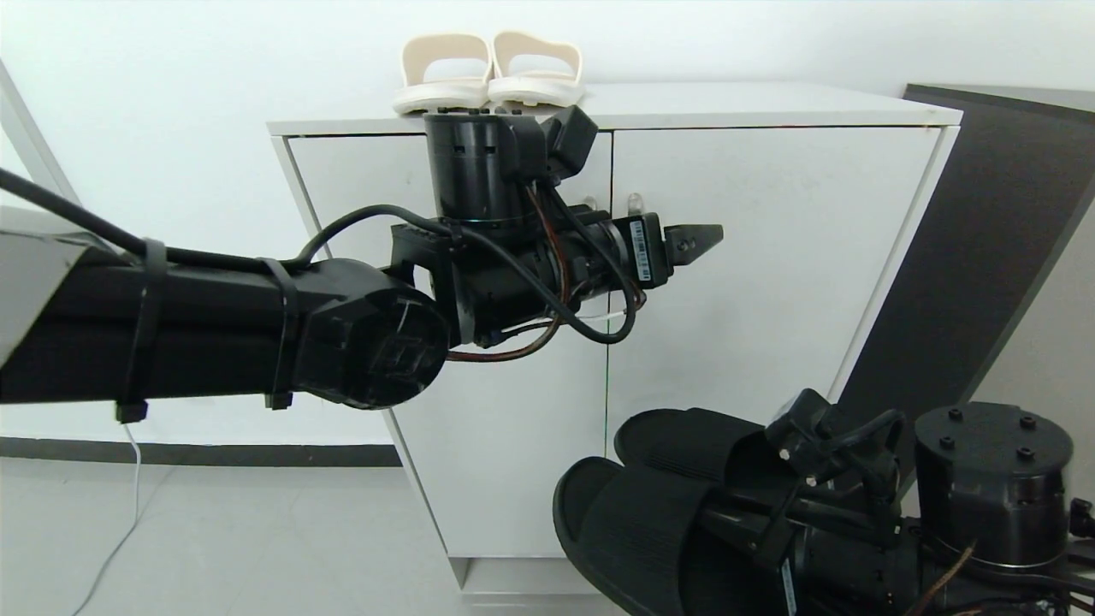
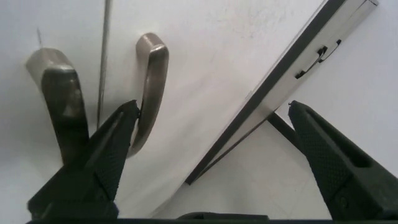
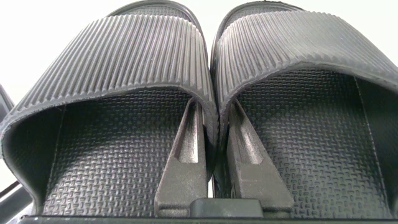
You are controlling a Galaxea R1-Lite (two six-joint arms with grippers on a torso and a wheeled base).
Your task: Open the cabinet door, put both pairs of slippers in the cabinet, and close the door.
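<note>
No readable text anywhere; two small white stickers (image 1: 641,250), illegibly tiny.

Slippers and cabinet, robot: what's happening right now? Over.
Left end effector open at a door handle. Right end effector shut on black slippers. Cabinet doors shut, cream slippers on top.

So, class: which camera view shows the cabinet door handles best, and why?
The left wrist view: both metal handles appear close, one beside a finger of the open left end effector. In the head view the left arm hides all but their tops. The right wrist view faces the black slippers.
</note>
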